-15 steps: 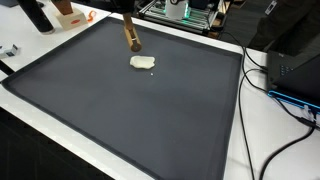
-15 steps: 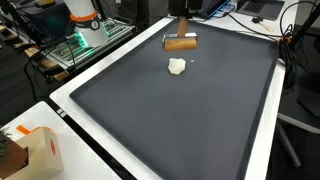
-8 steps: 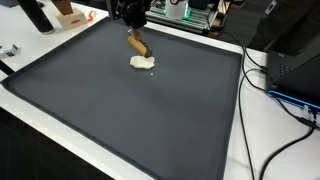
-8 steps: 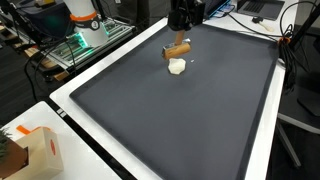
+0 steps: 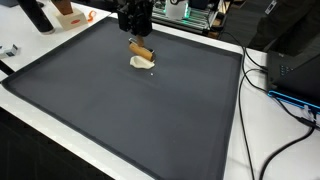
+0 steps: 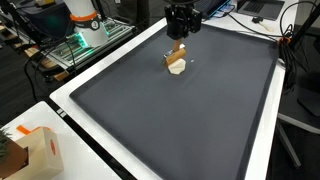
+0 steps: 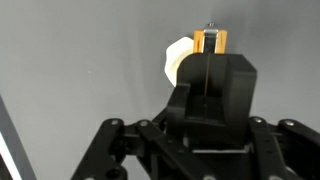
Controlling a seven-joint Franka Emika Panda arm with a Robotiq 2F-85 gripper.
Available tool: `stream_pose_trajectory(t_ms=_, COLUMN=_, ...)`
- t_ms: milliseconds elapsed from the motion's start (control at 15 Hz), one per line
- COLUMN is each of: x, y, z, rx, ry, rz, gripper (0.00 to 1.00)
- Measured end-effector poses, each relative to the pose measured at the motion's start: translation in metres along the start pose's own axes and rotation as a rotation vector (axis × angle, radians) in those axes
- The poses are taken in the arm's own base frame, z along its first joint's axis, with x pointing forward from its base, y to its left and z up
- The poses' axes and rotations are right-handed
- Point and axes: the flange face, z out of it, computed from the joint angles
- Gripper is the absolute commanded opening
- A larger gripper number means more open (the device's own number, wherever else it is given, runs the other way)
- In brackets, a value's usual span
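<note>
The gripper (image 5: 138, 40) looks like matt black plastic, with a faint sheen along its edges in the wrist view. The brown stick (image 5: 141, 50) clamped in it has a smooth, wood-like, orange-brown surface. The pale lump (image 5: 140, 63) looks dull and soft, like dough or putty. The dark grey mat (image 5: 120, 120) is matt and even. The table edge (image 5: 243, 120) is smooth white. The box (image 6: 35, 150) at the near left in an exterior view is cardboard.

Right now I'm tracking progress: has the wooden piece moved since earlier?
Yes: the wooden piece moved down from just above and behind the white lump to the lump.
</note>
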Motion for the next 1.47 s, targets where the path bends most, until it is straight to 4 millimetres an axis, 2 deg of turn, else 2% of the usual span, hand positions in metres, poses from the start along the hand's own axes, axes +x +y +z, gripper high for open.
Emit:
stream_pose_trajectory(t_ms=467, x=-0.001, y=-0.011, z=0.02, rx=-0.002, ry=0.029, rz=-0.145, gripper=0.23)
stream_pose_trajectory(t_ms=1467, x=-0.005, y=-0.006, z=0.02, rx=-0.085, ry=0.058, rz=-0.203, gripper=0.23)
